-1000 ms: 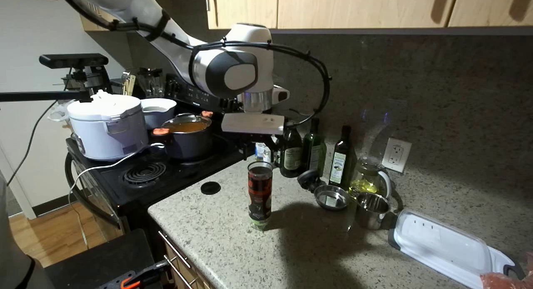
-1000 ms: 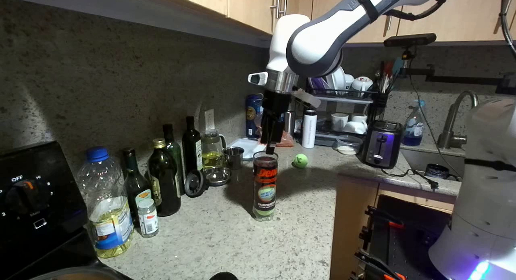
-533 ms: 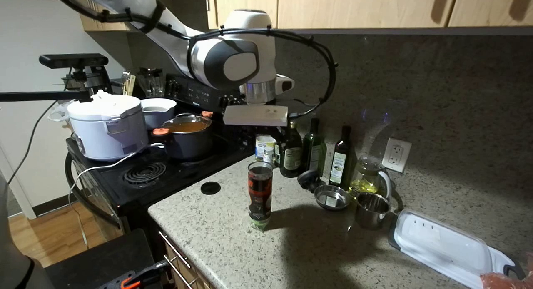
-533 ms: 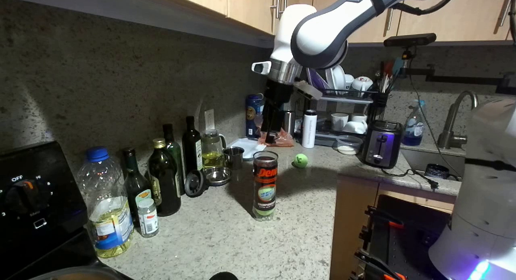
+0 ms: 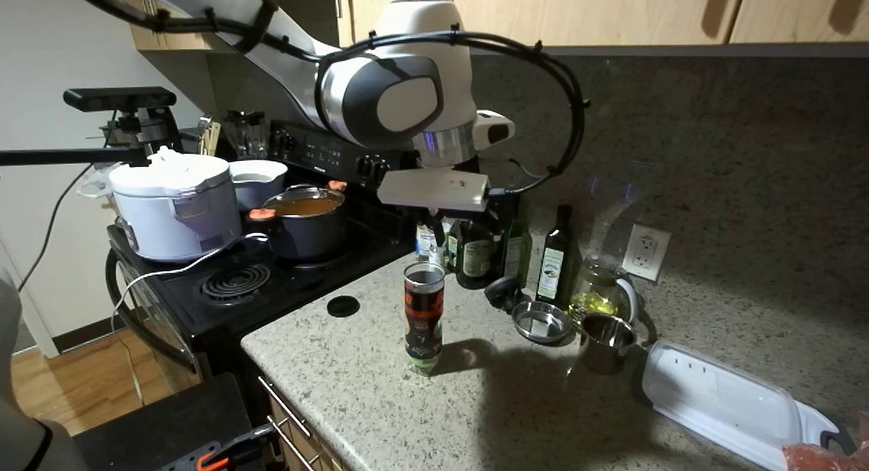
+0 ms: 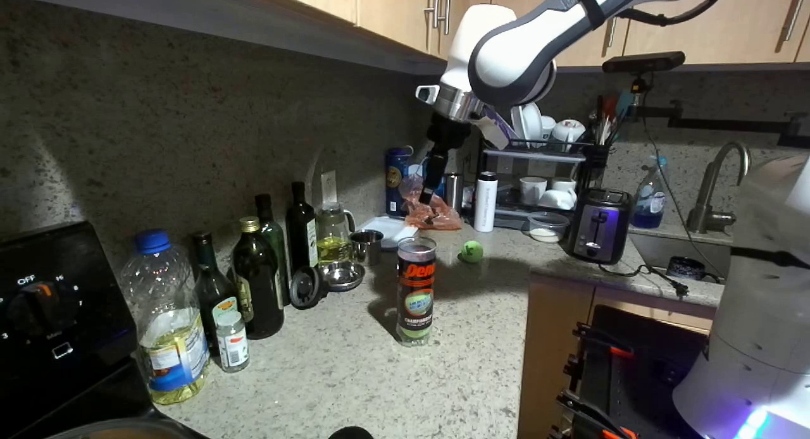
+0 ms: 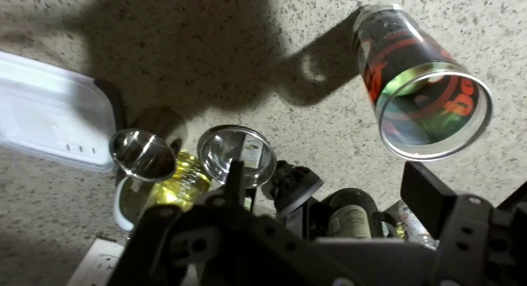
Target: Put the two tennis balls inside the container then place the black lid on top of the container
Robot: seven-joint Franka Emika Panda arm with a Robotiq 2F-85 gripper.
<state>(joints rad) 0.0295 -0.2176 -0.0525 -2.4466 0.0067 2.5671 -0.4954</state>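
1. A robot arm (image 6: pixel 506 62) reaches over a kitchen desk (image 6: pixel 304 388), its gripper (image 7: pixel 323 181) tilted, raised higher than the rim of the container (image 6: pixel 416 287) and apart from it.
2. The gripper stands unclenched, its 2 jaws spread wide in the wrist view.
3. The container, a tall clear tube wrapped in a black and red label, stands upright on the desk, open at the top.
4. Inside it sits 1 tennis ball (image 6: pixel 414 332), its yellow-green showing through the clear wall at the base in both exterior views.
5. A 2nd tennis ball (image 6: pixel 471 252) rests on the desk in an exterior view, well apart from the container and near a white bottle (image 6: pixel 485 204).
6. The black lid (image 5: pixel 343 307) lies flat on the desk, near the edge beside the stove (image 5: pixel 299 284).
7. Dark glass bottles (image 6: pixel 256 284) line the speckled backsplash (image 6: pixel 126 123), with a metal bowl (image 5: pixel 541 323), a metal cup (image 5: pixel 606 349) and a glass jug (image 5: pixel 599 300) of yellow liquid grouped at the end of the row.
8. A white tray (image 5: pixel 719 403) with a clear cover lies beside the metal cup.
9. On the stove, a white rice cooker (image 5: pixel 175 213) stands near a dark pot (image 5: pixel 309 235) with orange grips.
10. A toaster (image 6: pixel 600 227) stands near a dish rack (image 6: pixel 541 155) stacked with cups in an exterior view.
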